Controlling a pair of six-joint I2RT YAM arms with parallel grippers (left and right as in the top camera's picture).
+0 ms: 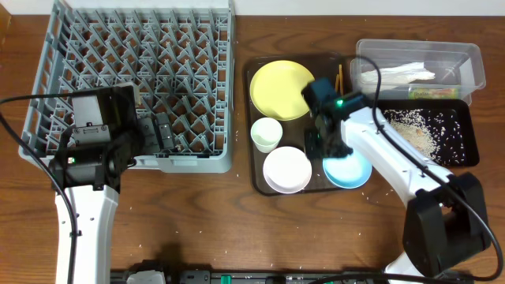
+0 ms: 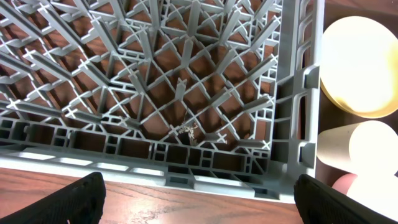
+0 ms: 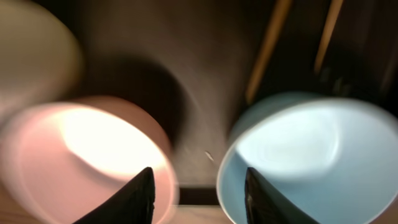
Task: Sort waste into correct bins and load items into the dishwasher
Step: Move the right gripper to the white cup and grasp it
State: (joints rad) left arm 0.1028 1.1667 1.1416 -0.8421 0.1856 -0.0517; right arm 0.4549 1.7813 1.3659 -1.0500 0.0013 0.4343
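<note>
My right gripper [image 1: 317, 142] [image 3: 199, 199] hangs low over the brown tray, jaws open, between the white bowl [image 1: 286, 169] [image 3: 93, 149] and the light-blue bowl [image 1: 351, 171] [image 3: 298, 143]. The blue bowl's near rim lies just inside the right finger; nothing is gripped. The yellow plate [image 1: 280, 88], white cup [image 1: 266, 132] and chopsticks [image 1: 341, 76] [image 3: 267, 50] rest on the same tray. My left gripper [image 1: 162, 134] [image 2: 199, 202] is wide open and empty at the front right corner of the grey dish rack [image 1: 134, 71] [image 2: 155, 81].
The clear tub [image 1: 473, 55] at the back right holds a white napkin [image 1: 406, 73] and a printed wrapper [image 1: 430, 92]. In front of it, rice [image 1: 414, 130] lies in the black tray [image 1: 465, 134]. The brown tray [image 1: 254, 158] sits between rack and bins.
</note>
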